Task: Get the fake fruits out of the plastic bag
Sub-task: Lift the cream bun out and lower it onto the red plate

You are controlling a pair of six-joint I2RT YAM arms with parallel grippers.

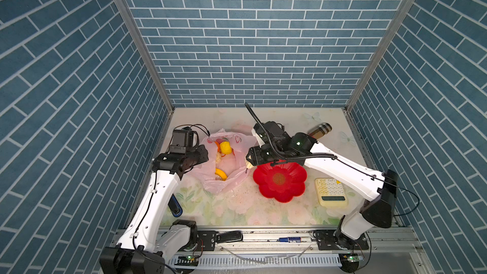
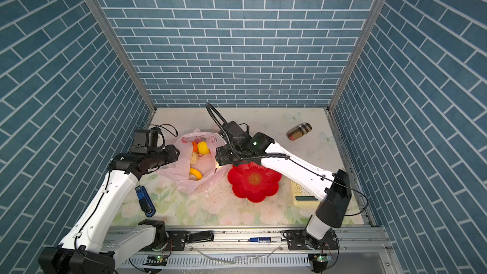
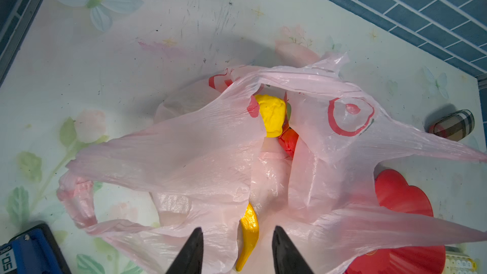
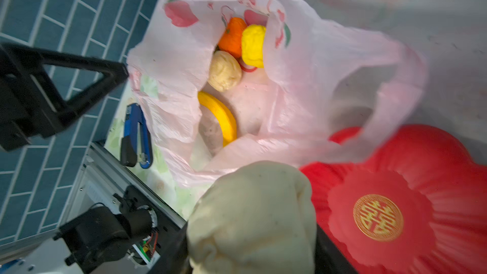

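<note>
The pale-pink plastic bag lies open on the table. Inside it show several fake fruits: a yellow lump, an orange-red one, a cream one and a yellow banana. My left gripper hovers open at the bag's left side, the banana below and between its tips. My right gripper is shut on another cream fruit, held between the bag's right edge and the red dish.
A red flower-shaped dish sits right of the bag. A cream calculator lies further right. A plaid case is at the back right, and a blue stapler lies near the left arm. Blue brick walls enclose three sides.
</note>
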